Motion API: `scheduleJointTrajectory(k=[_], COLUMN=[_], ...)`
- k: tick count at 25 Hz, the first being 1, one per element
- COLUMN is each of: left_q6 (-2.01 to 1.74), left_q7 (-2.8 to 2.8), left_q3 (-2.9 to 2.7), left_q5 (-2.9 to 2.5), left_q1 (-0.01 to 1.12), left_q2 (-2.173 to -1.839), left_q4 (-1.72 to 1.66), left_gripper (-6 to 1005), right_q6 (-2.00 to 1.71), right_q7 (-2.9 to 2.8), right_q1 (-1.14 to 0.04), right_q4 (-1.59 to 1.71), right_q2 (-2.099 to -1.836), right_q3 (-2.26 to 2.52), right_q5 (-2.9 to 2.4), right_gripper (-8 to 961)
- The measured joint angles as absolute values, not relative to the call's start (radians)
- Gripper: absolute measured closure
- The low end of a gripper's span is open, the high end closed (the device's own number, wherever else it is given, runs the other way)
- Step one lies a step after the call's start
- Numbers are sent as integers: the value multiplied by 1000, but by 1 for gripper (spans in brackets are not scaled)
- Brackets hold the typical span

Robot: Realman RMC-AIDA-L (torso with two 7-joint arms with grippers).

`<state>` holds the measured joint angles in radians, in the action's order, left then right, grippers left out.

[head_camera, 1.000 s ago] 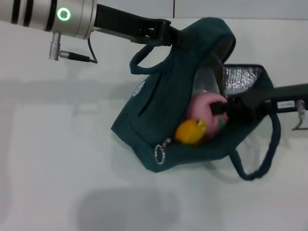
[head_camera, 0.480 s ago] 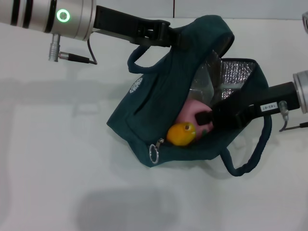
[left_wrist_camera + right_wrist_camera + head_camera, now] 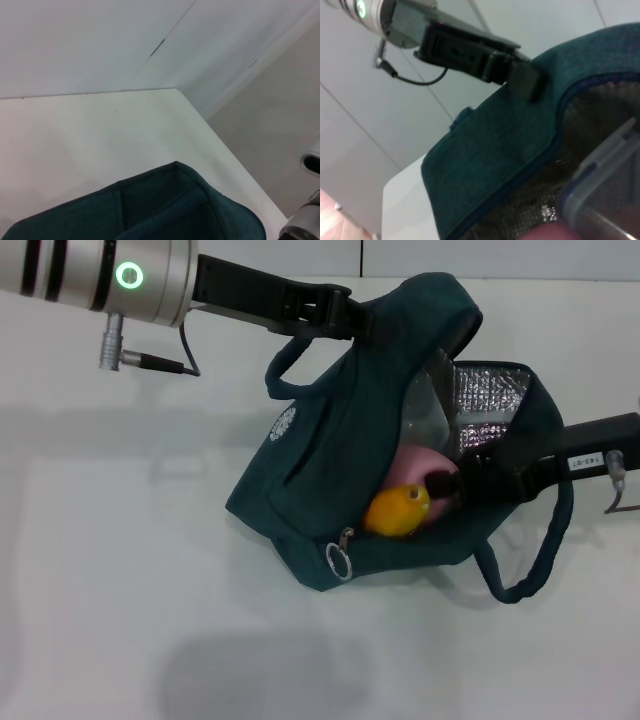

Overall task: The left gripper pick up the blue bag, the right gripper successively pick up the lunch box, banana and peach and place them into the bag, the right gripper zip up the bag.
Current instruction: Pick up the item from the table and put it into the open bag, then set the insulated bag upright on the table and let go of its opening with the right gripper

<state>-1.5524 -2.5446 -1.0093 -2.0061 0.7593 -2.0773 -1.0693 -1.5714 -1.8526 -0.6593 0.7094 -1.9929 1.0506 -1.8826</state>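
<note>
- The blue bag [image 3: 330, 455], dark teal fabric, hangs tilted with its mouth gaping open, silver foil lining showing inside; one padded handle loops free at the low side, and the zipper's metal ring pull dangles at the near corner.
- The lunch box [image 3: 430, 410], translucent plastic, sits deep inside against the foil.
- The peach [image 3: 412, 466], pink, lies in the opening.
- The banana shows its yellow-orange end just beside the peach, near the bag's rim.
</note>
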Motion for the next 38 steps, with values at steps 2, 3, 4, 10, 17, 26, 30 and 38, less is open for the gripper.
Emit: scheduleJointTrajectory(k=[2,3,4,10,17,26,30,38], left_q6=[-1552,-1552,-1552,-1552,-1552,-1551,-1542,-1540], left_q7=[-2544,-2543,-2543,-2542,-2542,-2542,-2543,-2547], left_q3=[-1009,-1009,-1009,-1009,-1009,-1009,-1009,-1013], left_q5=[-2006,-2006,-2006,-2006,-2006,-2006,-2007,-2007], left_q1=[759,759,759,759,752,748,751,754], left_q2=[-2077,-2077,-2077,-2077,-2078,-2076,-2076,-2077], left_q4=[-1069,-1069,-1069,-1069,-1068,-1056,-1055,-1055], left_gripper=[942,942,942,941,941,941,941,941], right_q6=[-1573,-1575,-1575,-1637,-1833,-1698,-1688,-1454], right_q7=[-1853,-1853,-1853,-1837,-1710,-1680,-1656,-1618], right_q1=[-654,-651,-649,-619,-473,-368,-394,-517], right_q4=[711,711,711,722,820,801,731,608], right_q2=[-1993,-1993,-1993,-1992,-1979,-1953,-1972,-2014], right_q3=[1033,1026,1022,952,673,652,652,719], right_q5=[-1882,-1882,-1882,-1864,-1708,-1880,-1969,-2021], right_gripper=[842,841,839,550,318,319,319,318])
